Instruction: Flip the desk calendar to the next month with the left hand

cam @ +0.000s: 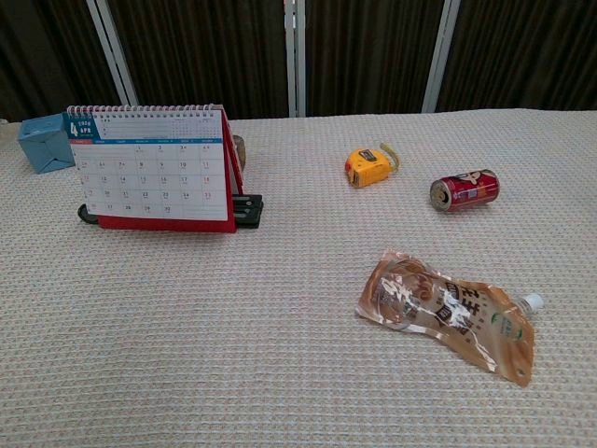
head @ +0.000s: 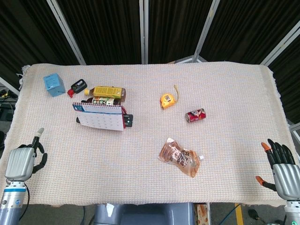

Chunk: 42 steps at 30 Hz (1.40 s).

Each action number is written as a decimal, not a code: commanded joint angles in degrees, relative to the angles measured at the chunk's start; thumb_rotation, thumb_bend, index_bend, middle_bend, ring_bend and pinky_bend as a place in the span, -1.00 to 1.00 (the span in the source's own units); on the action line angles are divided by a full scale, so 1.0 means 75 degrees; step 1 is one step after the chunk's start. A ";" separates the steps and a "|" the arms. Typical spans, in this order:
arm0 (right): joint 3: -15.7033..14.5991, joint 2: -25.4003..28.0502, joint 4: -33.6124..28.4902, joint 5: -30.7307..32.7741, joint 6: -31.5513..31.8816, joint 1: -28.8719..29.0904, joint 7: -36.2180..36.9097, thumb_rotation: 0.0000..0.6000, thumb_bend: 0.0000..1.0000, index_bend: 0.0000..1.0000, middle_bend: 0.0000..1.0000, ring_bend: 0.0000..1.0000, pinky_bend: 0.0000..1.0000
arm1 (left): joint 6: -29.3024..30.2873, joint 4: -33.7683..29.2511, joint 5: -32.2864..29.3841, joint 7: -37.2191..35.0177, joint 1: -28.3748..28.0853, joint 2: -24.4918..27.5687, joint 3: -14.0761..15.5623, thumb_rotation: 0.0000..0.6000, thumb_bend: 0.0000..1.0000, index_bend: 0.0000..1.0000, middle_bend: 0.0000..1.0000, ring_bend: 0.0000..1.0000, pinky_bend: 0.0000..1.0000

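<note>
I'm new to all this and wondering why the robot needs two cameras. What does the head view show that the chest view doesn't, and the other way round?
Only the head view shows the left hand and right hand, both at the near table edge, plus two bottles and a small black device behind the calendar. Only the chest view shows the calendar's front page readably, a large 4 in its corner. Both show the calendar, blue box, yellow tape measure, red can, drink pouch and a black object by the calendar's base.
</note>
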 commanded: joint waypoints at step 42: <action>0.0049 0.0159 -0.0032 0.0083 -0.0037 0.0021 0.0447 1.00 -0.95 -1.00 -1.00 -1.00 -1.00 | -0.5136 0.0877 -0.7303 -0.1713 -0.3676 -0.0595 -0.1226 1.00 0.44 -1.00 0.25 0.40 0.16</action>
